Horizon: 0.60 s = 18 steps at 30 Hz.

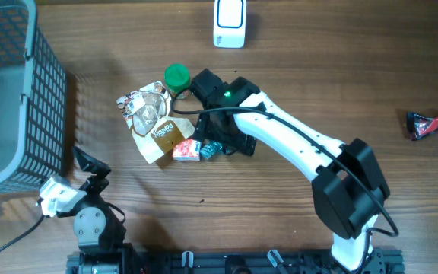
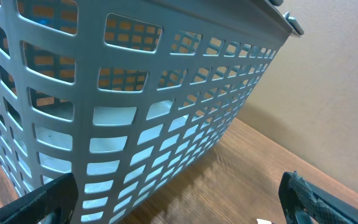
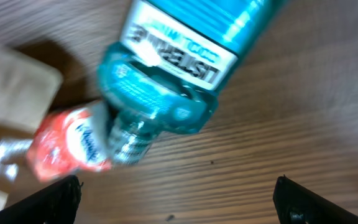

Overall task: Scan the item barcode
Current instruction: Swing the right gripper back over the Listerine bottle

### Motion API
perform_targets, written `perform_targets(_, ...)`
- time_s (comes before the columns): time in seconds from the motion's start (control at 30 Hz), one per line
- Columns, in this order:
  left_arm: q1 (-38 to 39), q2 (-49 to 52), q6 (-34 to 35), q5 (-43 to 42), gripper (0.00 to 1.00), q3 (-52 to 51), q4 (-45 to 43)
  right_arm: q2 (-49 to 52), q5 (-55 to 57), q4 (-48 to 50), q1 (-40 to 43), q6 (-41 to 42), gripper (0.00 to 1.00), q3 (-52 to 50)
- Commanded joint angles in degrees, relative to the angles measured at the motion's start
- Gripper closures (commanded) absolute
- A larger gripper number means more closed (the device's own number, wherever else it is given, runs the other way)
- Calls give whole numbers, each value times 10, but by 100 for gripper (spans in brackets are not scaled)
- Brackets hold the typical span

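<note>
The teal mouthwash bottle (image 3: 173,56) is spotted lying just ahead of the right gripper (image 3: 176,186), fingers spread and empty, long axis slanting away between them, while the left gripper (image 2: 176,186), likewise spread, is parked well apart beside the basket (image 2: 82,134).

The teal mouthwash bottle (image 3: 173,59) lies sideways — label up.

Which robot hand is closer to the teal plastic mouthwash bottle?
Right. The right gripper hovers open just above the teal plastic mouthwash bottle; the left gripper sits far away, beside the grey plastic lattice basket.
</note>
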<state>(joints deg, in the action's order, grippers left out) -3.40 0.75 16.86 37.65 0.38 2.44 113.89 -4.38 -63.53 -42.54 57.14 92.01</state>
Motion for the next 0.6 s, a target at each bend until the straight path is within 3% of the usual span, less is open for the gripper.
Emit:
perform_targets(0.0, -2, -4, -1, 4, 0, 0, 4, 39, -33, 26, 1, 203, 0, -27)
perform_targets(0.27, -2, -4, -1, 4, 0, 0, 4, 82, -23, 126, 0, 371, 0, -27)
perform_targets(0.47, -2, -4, -1, 4, 0, 0, 4, 106, 12, 127, 1, 370, 0, -27)
perform_targets(0.57, -2, -4, -1, 4, 0, 0, 4, 110, 59, 131, 1, 327, 0, -27)
